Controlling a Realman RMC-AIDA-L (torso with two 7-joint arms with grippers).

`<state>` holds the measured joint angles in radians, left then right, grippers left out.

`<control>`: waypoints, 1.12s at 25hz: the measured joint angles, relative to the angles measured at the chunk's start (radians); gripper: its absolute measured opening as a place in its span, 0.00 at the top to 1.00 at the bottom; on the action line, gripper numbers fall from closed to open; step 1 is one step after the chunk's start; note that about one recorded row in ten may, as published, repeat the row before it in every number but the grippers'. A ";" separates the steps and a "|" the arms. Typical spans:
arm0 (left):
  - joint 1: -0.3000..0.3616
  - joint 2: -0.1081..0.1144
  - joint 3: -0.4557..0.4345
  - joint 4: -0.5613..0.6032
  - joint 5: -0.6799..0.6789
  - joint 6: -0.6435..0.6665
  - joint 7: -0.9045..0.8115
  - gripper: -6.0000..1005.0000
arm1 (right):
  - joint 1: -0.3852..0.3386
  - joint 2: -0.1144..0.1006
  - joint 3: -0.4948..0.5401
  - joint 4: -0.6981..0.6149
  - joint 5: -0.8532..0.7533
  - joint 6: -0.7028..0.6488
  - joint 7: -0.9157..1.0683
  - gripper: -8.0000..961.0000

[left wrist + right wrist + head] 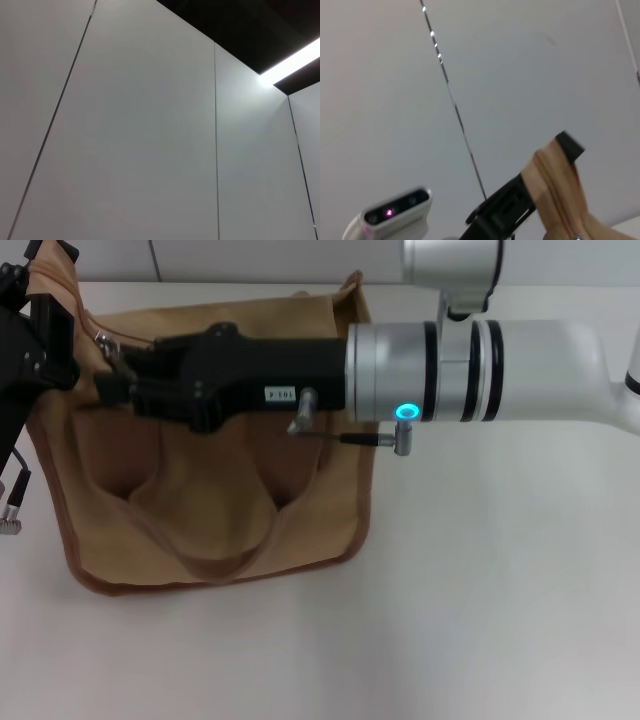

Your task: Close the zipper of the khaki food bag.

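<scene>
The khaki food bag lay on the white surface. The right pincer reached across its top near the zipper, the left pincer gripped its corner; left fingers closed, finger state of the right unclear

Even, bright overhead light filled the scene. The white surface looked washed out, with only a soft, faint shadow under the khaki food bag. A ceiling light strip glared white in the left wrist view. The right wrist view was blurred and soft throughout.
</scene>
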<state>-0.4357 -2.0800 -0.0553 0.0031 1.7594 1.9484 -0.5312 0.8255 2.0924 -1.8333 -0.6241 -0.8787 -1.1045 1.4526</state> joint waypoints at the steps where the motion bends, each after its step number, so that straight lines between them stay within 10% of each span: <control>1: 0.000 0.000 0.000 0.000 0.000 0.000 0.000 0.97 | -0.003 0.000 0.003 0.002 0.013 -0.001 0.000 0.72; 28: -0.001 0.000 0.000 0.000 0.000 0.001 0.002 0.97 | 0.015 -0.002 0.000 0.029 0.028 -0.003 0.000 0.85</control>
<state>-0.4369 -2.0800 -0.0552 0.0031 1.7595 1.9492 -0.5291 0.8404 2.0908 -1.8331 -0.5952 -0.8509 -1.1074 1.4526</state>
